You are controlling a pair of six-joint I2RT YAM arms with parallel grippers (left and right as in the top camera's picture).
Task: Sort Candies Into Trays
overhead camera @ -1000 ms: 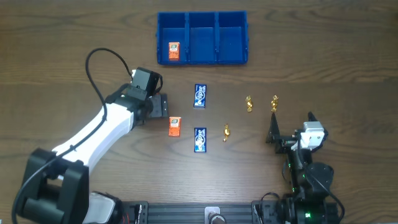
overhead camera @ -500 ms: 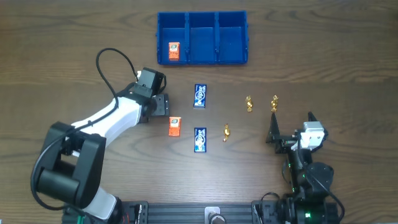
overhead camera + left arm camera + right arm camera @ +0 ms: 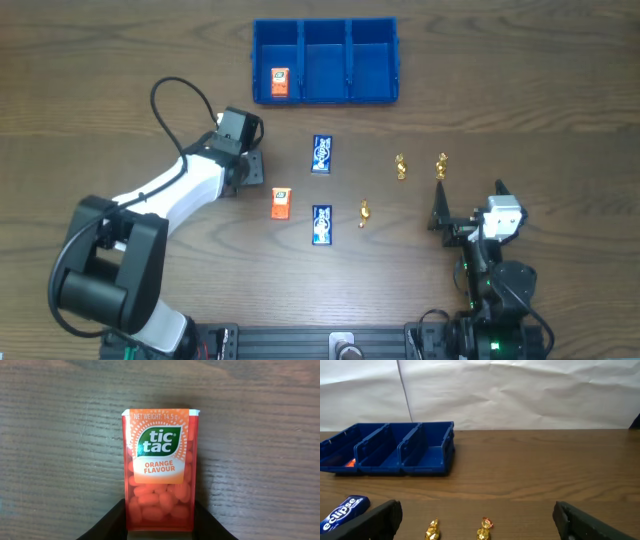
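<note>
**Left fingers straddle an orange box on the tabletop**

The left gripper (image 3: 262,172) hangs over an orange candy box (image 3: 281,203), which lies flat on the wooden tabletop (image 3: 520,110) below the blue tray (image 3: 325,103). In the left wrist view the orange candy box (image 3: 161,467) runs lengthwise away from the camera. Its near end sits between the two fingers (image 3: 112,522), one on each side. The fingers are apart and level with the box's near corners. They press against its sides. The rest of the box extends past the fingertips, label up, square with the left gripper (image 3: 160,530).

The blue tray has three compartments side by side. A second orange box (image 3: 280,83) lies in its left compartment.

Just beside a third, loose orange box, toward the right arm, is the lower blue pack (image 3: 321,224). The upper blue pack (image 3: 321,155) lies between that one and the tray. Three gold-wrapped candies are spread further right: one (image 3: 364,211) near the lower blue pack and two (image 3: 400,166) (image 3: 441,165) side by side nearer the tray.

The right gripper (image 3: 438,205) sits well apart from the orange box, near the right-hand gold candies. In the right wrist view its fingers (image 3: 382,517) are spread wide with nothing between them. Two gold-wrapped candies (image 3: 432,530) (image 3: 483,529) lie on the wood just ahead of the right gripper (image 3: 480,530). A blue pack (image 3: 342,510) lies off to one side, and the blue tray (image 3: 427,452) stands farther back.
</note>
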